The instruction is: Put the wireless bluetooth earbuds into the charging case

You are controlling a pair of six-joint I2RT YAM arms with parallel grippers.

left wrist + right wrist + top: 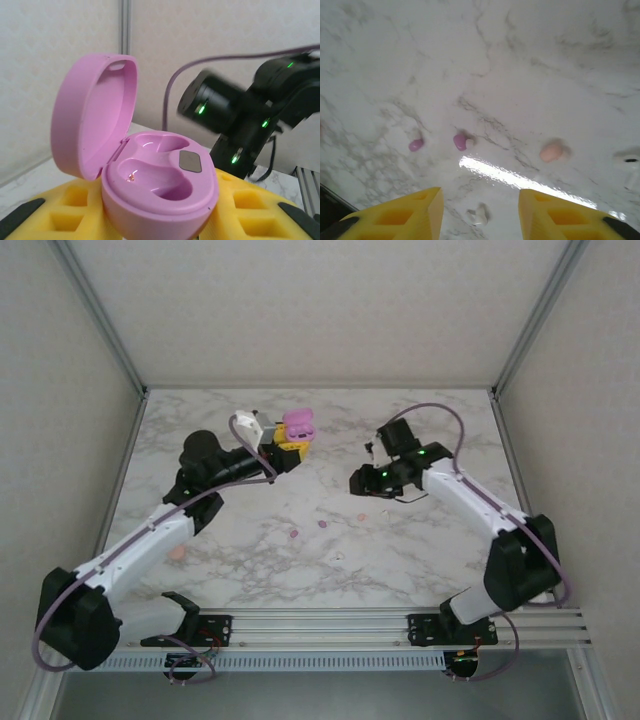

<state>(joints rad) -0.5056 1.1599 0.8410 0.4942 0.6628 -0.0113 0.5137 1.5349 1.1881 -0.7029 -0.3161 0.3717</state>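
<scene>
Right end effector (480,196) parted, hovering.

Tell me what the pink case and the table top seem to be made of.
The pink charging case: probably glossy moulded plastic; its hollows carry small sharp highlights. The table top: smooth, marble-patterned, perhaps laminate or stone; a bright glare streak lies on it.

We see a white tabletop (530,60) veined in grey, glossy enough to carry a bright streak of light. Directly on it lie a purple earbud (415,145), a second purple earbud (460,142) near it, a peach-pink earbud (551,152) and a white earbud (479,215), none touching.
</scene>
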